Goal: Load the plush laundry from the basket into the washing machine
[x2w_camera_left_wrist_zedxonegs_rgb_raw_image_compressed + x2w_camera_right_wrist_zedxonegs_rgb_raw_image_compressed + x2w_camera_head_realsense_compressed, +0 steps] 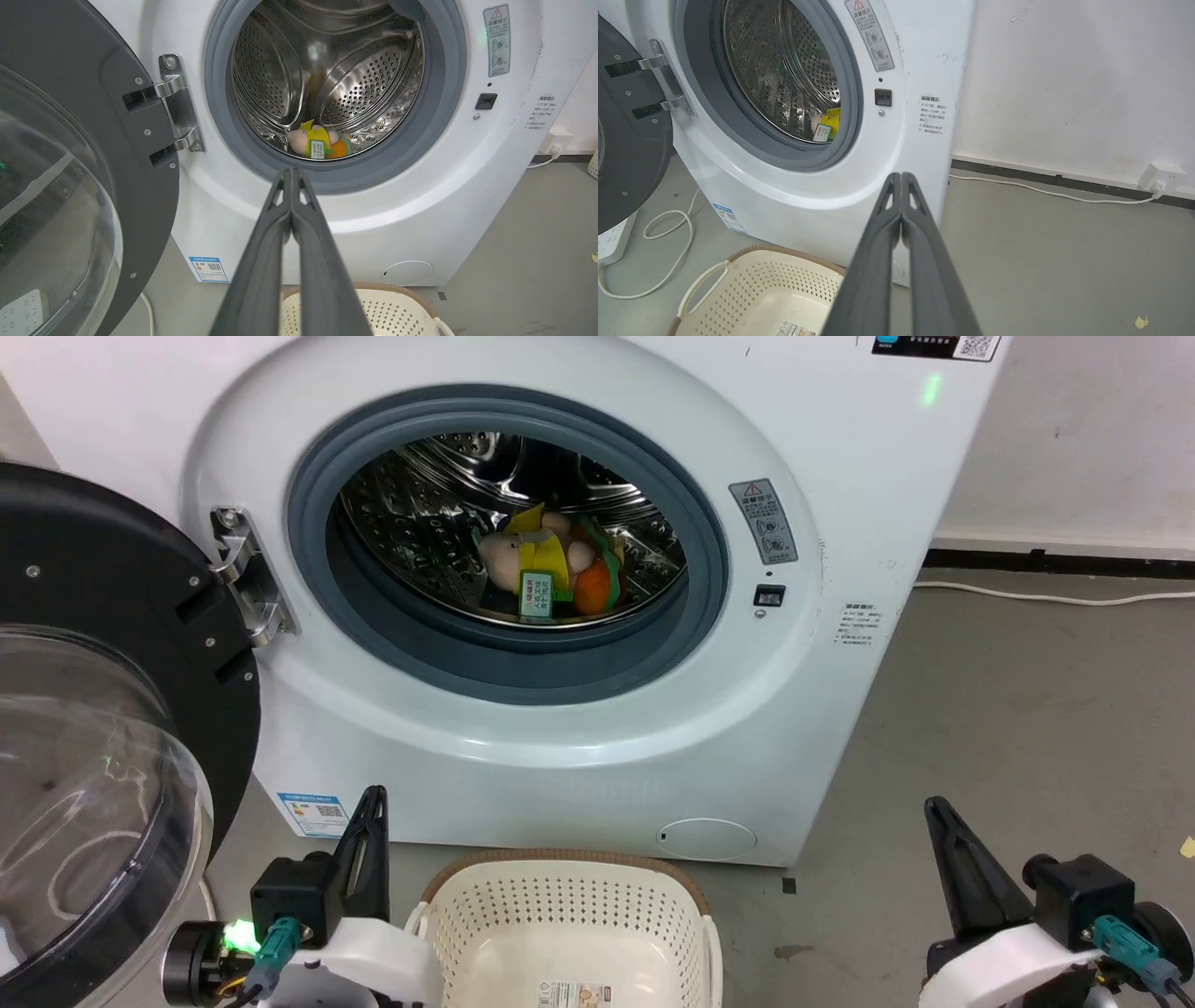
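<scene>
Left end effector (292, 171) sits well short of plush laundry (317, 143).

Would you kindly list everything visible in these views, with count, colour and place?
washing machine: one, white, straight ahead.
door: one, black rim with clear bubble, swung open at the left.
plush laundry: one bundle, pink, yellow, orange, green, low in the steel drum.
basket: one, cream with brown rim, on the floor before the machine.
power strip: one, white, floor below the door.
cables: at least two, white, floor.
left end effector: one, dark, shut, holding nothing.
right end effector: one, dark, shut, holding nothing.
</scene>
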